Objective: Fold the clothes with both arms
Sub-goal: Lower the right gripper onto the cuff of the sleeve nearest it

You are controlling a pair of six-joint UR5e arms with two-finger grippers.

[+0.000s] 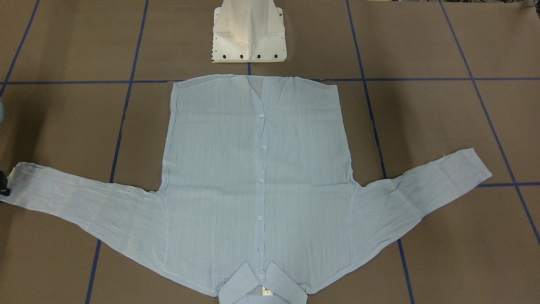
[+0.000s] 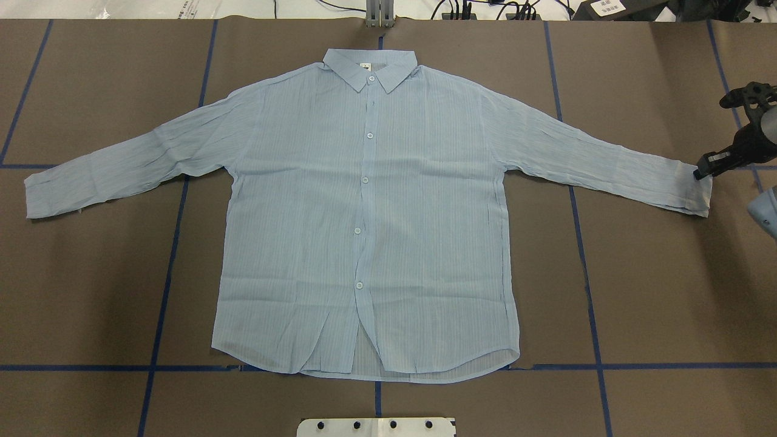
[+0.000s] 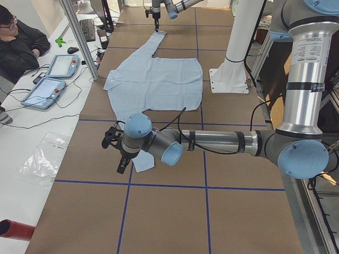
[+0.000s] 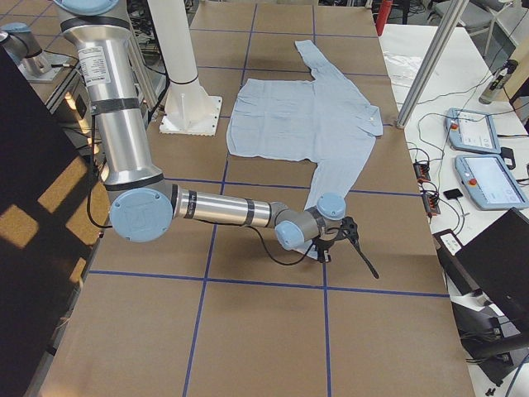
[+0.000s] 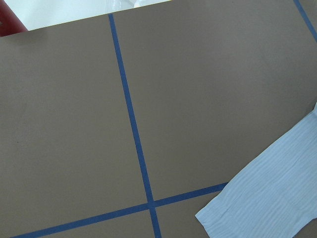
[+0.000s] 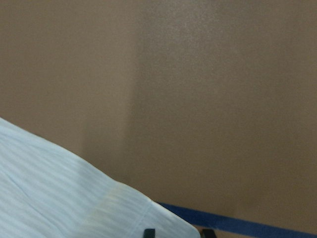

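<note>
While both arms stood out at the table's ends, you had the shirt (image 2: 364, 212) lying flat and front-up on the brown table (image 2: 655, 291). It was buttoned down the middle. The collar (image 2: 370, 65) lay on the far side from the white pedestal base (image 1: 248, 38), and the hem lay near that base without touching it. Both sleeves were spread outward, one to the left and one to the right, each angled slightly back toward the robot's side and lightly creased. Blue tape lines (image 2: 164, 285) crossed the table under and around the garment. The right gripper (image 2: 711, 137) was low at the right cuff (image 2: 695, 191). Its fingers were spread apart, and one black fingertip (image 2: 704, 169) was at the cuff's outer edge; the right wrist view showed the cuff's corner lying between two dark tips. Nothing was clamped. The left gripper (image 3: 115, 156) appeared only in the view from the table's left end, just beyond the left cuff (image 2: 42, 194) and above the table. From that view you could not tell whether its fingers were apart or together. The left wrist view showed that cuff flat on the table beside a tape crossing. A seated person (image 3: 18, 45) was at the far table edge beside two handheld control tablets (image 3: 53, 79).
</note>
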